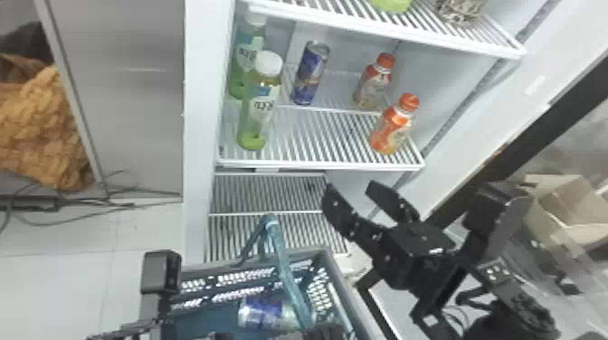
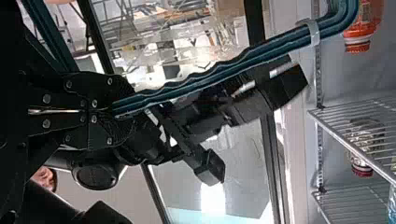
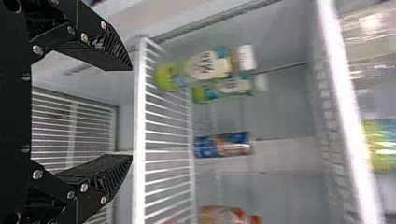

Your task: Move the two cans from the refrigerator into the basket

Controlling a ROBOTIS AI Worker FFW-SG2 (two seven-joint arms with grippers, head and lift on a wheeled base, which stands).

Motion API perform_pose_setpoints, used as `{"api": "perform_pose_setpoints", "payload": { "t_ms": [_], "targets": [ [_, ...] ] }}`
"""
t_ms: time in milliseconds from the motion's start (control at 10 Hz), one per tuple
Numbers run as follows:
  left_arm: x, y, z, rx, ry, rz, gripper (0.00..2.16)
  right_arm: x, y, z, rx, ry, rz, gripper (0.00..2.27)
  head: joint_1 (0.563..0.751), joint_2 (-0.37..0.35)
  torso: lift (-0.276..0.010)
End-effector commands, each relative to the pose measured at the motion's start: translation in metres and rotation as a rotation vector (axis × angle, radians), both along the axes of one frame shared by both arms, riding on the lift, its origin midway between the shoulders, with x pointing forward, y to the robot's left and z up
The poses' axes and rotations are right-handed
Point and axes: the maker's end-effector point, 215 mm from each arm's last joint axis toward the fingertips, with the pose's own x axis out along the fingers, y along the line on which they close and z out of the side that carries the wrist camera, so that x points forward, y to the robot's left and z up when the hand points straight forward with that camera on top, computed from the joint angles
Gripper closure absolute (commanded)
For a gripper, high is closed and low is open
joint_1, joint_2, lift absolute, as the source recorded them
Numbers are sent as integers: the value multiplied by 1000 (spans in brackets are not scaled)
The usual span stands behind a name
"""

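Observation:
One can (image 1: 309, 73) stands on the refrigerator's middle shelf, behind and right of the green bottles; in the right wrist view this can (image 3: 222, 144) only looks sideways. Another can (image 1: 260, 313) rests on its side in the basket (image 1: 337, 280). My right gripper (image 1: 351, 185) is open, empty, below the shelf's front edge; in the right wrist view the gripper (image 3: 130, 113) has its fingers wide apart. My left gripper (image 1: 316, 333) is at the basket's near side; in the left wrist view the gripper (image 2: 114, 111) is shut beside the teal basket handle (image 2: 210, 77).
Two green bottles (image 1: 262, 101) stand at the shelf's left, two orange-capped bottles (image 1: 392, 124) at its right. The upper shelf (image 1: 384, 28) hangs over them, and lower racks (image 1: 267, 192) lie behind the basket. A cardboard box (image 1: 565, 208) is at the right.

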Motion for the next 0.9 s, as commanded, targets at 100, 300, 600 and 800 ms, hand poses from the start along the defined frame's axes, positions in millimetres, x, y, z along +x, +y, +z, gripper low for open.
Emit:
{"api": "perform_pose_setpoints", "payload": {
  "t_ms": [100, 300, 600, 800],
  "targets": [
    [0, 0, 0, -1, 0, 0, 1179, 13, -11, 32, 12, -144, -46, 374, 695, -350, -276],
    [0, -1, 1, -2, 1, 1, 1179, 24, -21, 60, 26, -291, -83, 372, 695, -350, -276],
    [-1, -1, 1, -2, 1, -1, 1181, 32, -32, 65, 14, -344, -106, 371, 695, -350, -276],
    [-1, -2, 0, -1, 2, 0, 1181, 39, -37, 52, 7, -345, -119, 351, 695, -350, -276]
  ]
}}
